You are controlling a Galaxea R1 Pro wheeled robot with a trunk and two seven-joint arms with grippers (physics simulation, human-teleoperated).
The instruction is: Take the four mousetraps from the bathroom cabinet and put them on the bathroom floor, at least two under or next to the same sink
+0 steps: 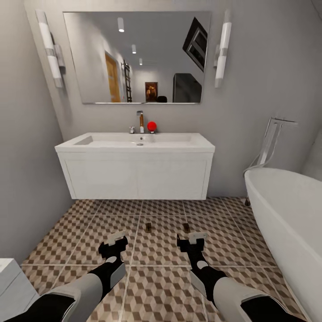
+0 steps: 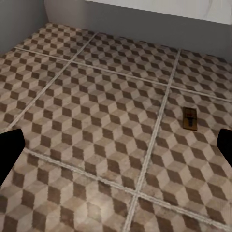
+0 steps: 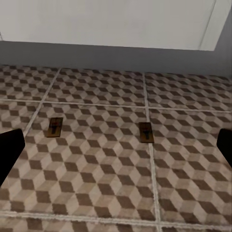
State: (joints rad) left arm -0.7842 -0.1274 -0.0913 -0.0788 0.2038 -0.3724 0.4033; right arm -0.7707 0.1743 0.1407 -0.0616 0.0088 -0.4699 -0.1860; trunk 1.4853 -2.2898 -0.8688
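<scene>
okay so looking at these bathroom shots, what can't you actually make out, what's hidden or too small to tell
- Mousetraps: two show on the bathroom floor; head view too small for spring detail. Any others cannot be told.
- Floor under the bathroom sink: hidden by the unit in the head view.
- Left gripper, right gripper: finger tips cut off by wrist-view edges.
- Bathtub: cut off at the head view's right edge.

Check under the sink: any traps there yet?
Not directly under the sink: two mousetraps lie flat on the floor just in front of it. Tiles beneath its front edge look bare; farther back is hidden.
</scene>
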